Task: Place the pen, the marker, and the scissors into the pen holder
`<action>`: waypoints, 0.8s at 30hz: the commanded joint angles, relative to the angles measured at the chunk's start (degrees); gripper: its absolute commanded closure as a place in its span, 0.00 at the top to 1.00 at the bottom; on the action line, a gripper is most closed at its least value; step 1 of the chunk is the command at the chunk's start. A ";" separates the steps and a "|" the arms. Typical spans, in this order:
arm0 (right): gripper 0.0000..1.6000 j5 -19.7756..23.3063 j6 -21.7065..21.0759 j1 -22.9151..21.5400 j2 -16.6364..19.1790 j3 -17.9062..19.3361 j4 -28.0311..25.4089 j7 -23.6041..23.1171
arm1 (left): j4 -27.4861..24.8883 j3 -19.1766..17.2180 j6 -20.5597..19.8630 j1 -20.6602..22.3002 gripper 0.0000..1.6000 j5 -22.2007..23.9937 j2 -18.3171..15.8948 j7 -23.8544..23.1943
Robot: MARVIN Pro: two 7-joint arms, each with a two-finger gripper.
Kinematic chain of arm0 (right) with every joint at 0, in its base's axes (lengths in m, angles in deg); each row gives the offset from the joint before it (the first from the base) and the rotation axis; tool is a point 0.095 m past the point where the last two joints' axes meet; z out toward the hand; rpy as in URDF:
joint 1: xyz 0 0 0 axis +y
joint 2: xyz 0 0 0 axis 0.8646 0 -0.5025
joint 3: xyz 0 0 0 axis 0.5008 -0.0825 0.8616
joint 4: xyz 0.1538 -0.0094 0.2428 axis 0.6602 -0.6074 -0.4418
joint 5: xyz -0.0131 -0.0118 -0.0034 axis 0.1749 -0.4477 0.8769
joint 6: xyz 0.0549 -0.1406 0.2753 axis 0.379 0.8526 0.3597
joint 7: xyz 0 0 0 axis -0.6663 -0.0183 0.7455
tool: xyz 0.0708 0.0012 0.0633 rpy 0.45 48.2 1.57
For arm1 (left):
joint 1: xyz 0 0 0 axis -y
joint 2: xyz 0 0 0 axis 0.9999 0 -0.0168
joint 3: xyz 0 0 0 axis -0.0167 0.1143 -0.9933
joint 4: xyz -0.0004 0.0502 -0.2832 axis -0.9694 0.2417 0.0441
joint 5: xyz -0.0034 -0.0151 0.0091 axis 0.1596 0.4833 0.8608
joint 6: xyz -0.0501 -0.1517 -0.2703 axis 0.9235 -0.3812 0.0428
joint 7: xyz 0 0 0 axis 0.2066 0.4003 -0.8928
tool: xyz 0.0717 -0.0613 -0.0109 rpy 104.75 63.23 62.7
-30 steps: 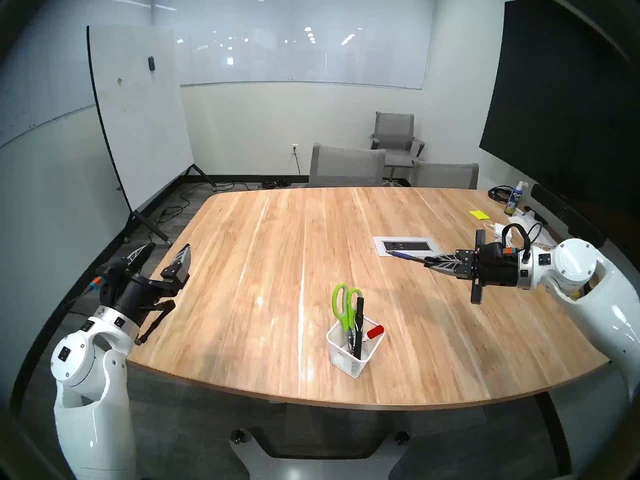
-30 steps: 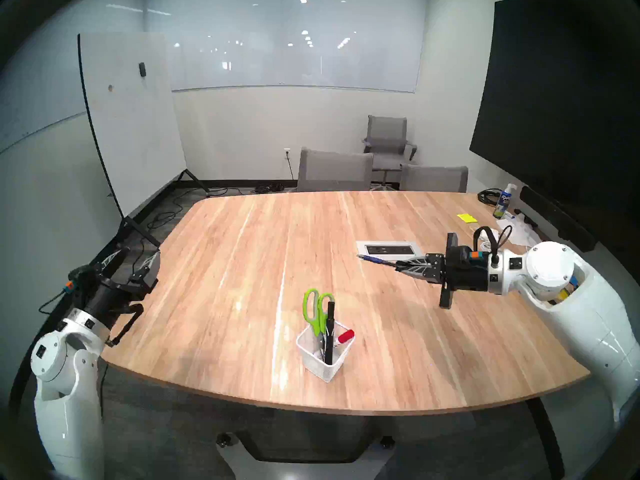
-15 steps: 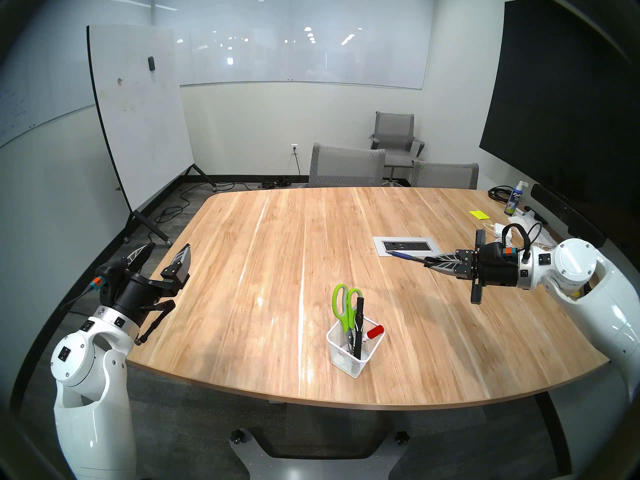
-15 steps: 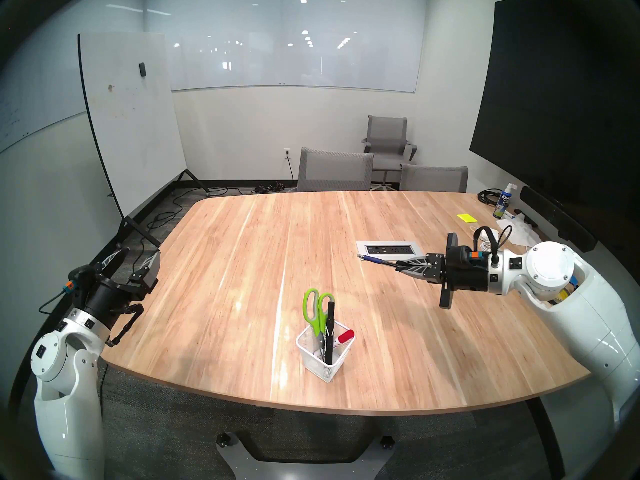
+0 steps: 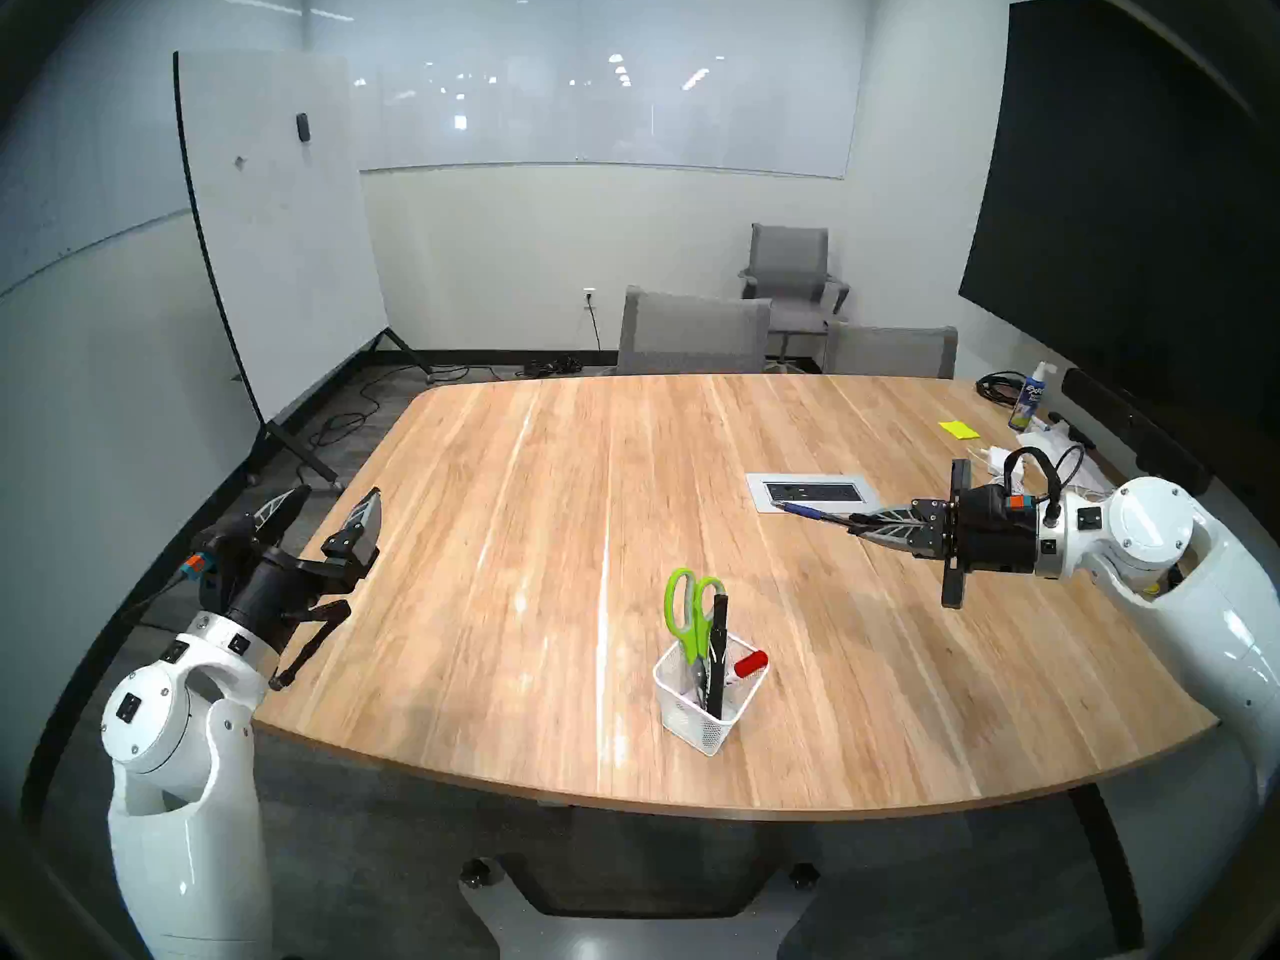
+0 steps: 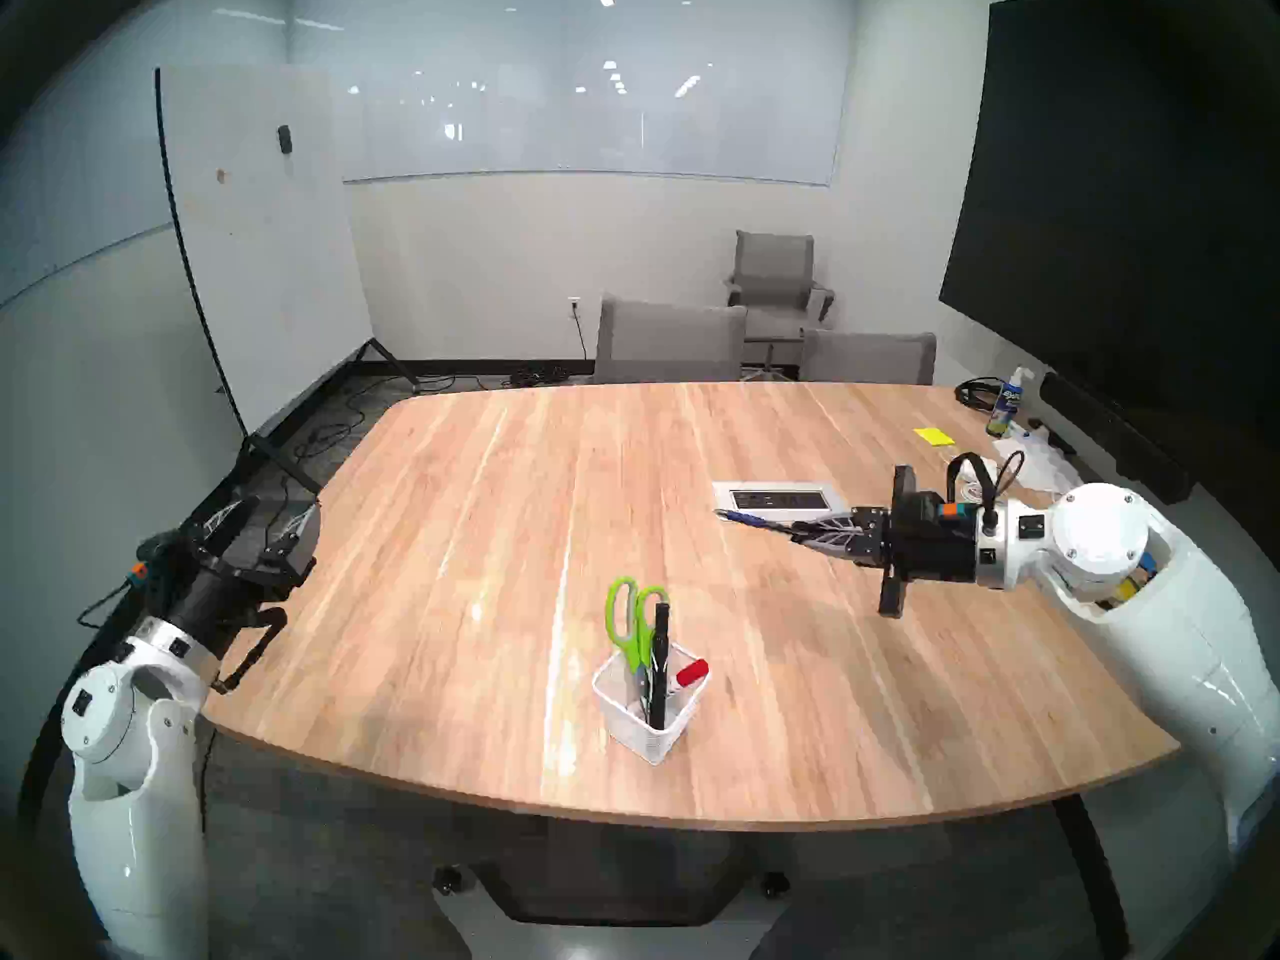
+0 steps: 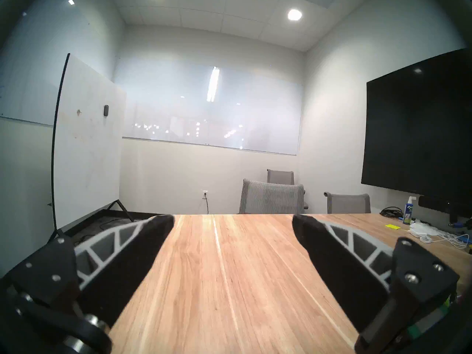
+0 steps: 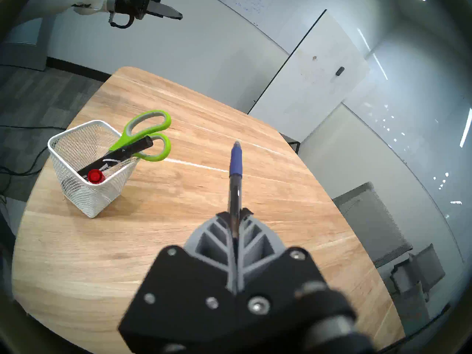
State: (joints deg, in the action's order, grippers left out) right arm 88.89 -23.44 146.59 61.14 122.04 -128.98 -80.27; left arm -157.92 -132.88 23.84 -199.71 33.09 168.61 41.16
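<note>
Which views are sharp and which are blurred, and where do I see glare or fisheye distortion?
Head views: soft and blocky, the table edge bowed by the fisheye, ceiling lights mirrored in the glass board. Left wrist view: sharp at centre, with bright ceiling spots. Right wrist view: the pen and pen holder are clear, but the right pincer base is blurred.

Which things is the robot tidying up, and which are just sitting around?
For the job: pen in the right gripper; scissors, black marker, pen holder.

Just lying about: spray bottle, yellow sticky notes, cables.
</note>
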 commanded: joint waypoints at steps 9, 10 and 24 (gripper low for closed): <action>0.00 2.05 -1.39 -3.30 5.73 0.49 -2.12 -5.73 | -1.09 0.11 0.15 0.14 1.00 0.03 0.02 -0.05; 0.00 2.15 -1.34 -3.31 6.19 0.44 -2.12 -6.19 | -1.09 0.11 0.15 0.14 1.00 0.03 0.02 -0.05; 0.00 2.85 -0.75 -3.42 5.85 -0.11 -1.45 -6.10 | -1.12 0.11 0.14 0.13 1.00 0.03 0.03 -0.04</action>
State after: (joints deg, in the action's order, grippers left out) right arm 88.89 -23.44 146.58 61.15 122.03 -128.98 -80.28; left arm -157.92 -132.88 23.84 -199.71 33.09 168.61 41.16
